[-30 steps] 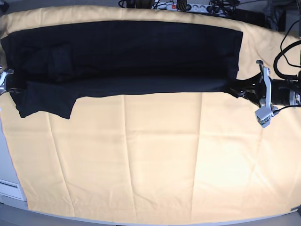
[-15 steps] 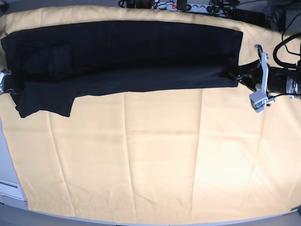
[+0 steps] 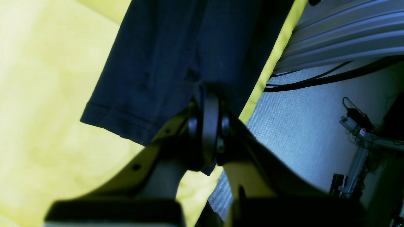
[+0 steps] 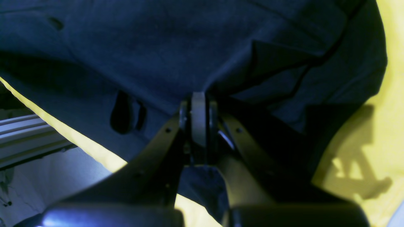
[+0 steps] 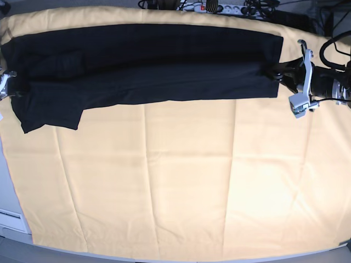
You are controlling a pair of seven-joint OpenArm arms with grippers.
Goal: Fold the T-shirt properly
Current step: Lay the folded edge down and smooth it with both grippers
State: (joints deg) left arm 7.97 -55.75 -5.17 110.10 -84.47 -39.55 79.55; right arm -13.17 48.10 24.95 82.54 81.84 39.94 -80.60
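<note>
The black T-shirt (image 5: pixel 148 63) lies stretched across the far part of the pale yellow cloth (image 5: pixel 181 181), folded lengthwise, with a sleeve (image 5: pixel 49 112) hanging toward me at the left. My left gripper (image 5: pixel 274 74) is shut on the shirt's right edge; the left wrist view shows the fabric (image 3: pixel 164 63) pinched at the gripper (image 3: pixel 206 94), with a hemmed corner (image 3: pixel 116 121) beside it. My right gripper (image 5: pixel 12 90) is shut on the shirt's left edge; in the right wrist view the gripper (image 4: pixel 198 94) is clamped on the bunched cloth (image 4: pixel 189 47).
A power strip and cables (image 5: pixel 219 7) lie beyond the table's far edge. Black cables (image 5: pixel 334 49) loop by the left arm at the right. An aluminium frame rail (image 3: pixel 341 37) and the floor (image 3: pixel 300 135) show past the cloth's edge.
Both grippers have moved toward the far edge, carrying the shirt's near fold with them. The lower layer now lies further over the upper one and the sleeve has shifted up.
</note>
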